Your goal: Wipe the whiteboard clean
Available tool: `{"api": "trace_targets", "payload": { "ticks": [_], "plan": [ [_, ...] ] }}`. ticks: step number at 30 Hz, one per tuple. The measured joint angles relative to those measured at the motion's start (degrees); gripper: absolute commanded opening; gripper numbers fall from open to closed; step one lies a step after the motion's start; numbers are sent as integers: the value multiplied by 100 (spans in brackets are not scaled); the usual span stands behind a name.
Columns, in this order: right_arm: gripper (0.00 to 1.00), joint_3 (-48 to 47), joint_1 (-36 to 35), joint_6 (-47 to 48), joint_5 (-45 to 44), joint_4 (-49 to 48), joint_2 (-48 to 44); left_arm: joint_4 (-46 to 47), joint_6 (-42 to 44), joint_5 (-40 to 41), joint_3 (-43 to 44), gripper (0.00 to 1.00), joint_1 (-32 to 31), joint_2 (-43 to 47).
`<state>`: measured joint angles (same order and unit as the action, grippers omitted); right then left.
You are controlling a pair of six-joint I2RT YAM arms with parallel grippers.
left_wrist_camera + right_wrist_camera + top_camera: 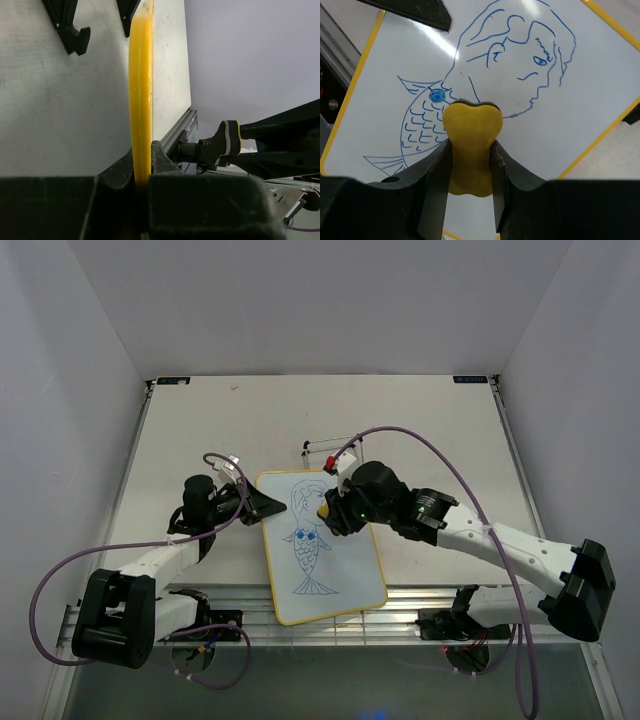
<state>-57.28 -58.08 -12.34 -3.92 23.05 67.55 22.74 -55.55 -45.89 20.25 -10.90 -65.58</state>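
Observation:
The whiteboard (340, 580), white with a yellow frame, is held up at a tilt over the table and bears a blue drawing of a fish with a man's head. My left gripper (262, 505) is shut on the whiteboard's left edge, whose yellow frame (140, 100) runs edge-on through the left wrist view. My right gripper (325, 512) is shut on a yellow eraser (471, 145) with a dark pad and holds it over the drawing, near the neck below the head. The drawing (515, 65) fills the right wrist view.
A thin metal rack stands on the table just behind the whiteboard. The aluminium rail of the table's near edge (400, 615) runs under the board's front corner. White walls close in the table on three sides.

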Motion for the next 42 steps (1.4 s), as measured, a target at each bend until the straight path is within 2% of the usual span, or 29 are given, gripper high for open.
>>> {"api": "trace_targets", "payload": {
  "ticks": [6,14,25,36,42],
  "plan": [
    [30,-33,0,39,509,-562,944,-179,-68,-7,-103,0,2,-44],
    [32,-35,0,-61,848,-1051,1672,-859,37,-2,-103,0,13,55],
    [29,-35,-11,-190,1228,-1563,2020,-1768,433,-306,-74,0,17,149],
    [27,85,-11,-380,1362,-1851,2221,-2122,553,-234,35,0,22,243],
    [21,79,-9,-352,1440,-1873,2284,-2238,566,-184,39,0,39,264]
  ]
}}
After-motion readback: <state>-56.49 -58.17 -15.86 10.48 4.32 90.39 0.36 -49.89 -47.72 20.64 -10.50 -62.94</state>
